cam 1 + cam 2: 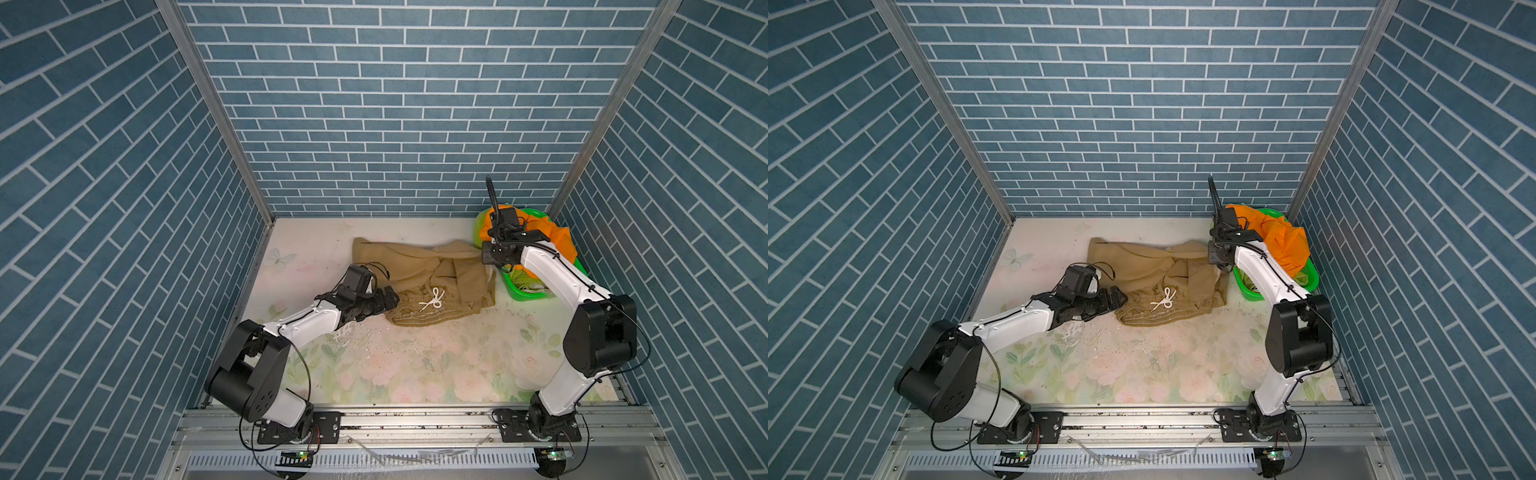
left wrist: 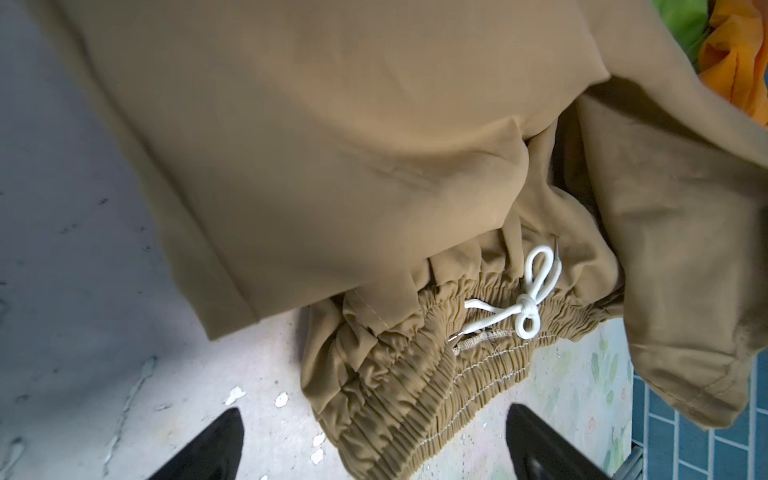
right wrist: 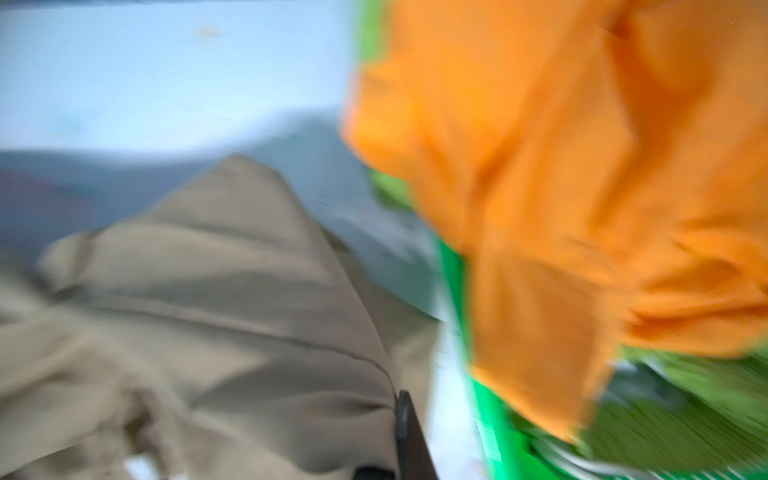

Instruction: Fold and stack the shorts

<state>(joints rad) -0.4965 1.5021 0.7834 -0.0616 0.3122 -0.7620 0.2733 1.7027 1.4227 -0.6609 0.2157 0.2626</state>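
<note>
Left end effector hovers just beside the gathered waistband of the tan shorts, jaws spread wide and holding nothing. Right end effector is closed and, judging by the raised cloth beneath it, pinches one leg of the same garment; the right wrist view is too blurred to confirm this.

Progress: early stage.
- The tan shorts lie rumpled on the counter, white drawstring facing up. They are neither flattened nor folded.
- The orange shorts sit heaped in the green basket at the far right corner.
- The lime green shorts lie under them in the basket.
- No stack exists yet. All three folds and the stacking are outstanding.

Count: three shorts (one tan, one orange, one lime green), one basket, two end effectors.
</note>
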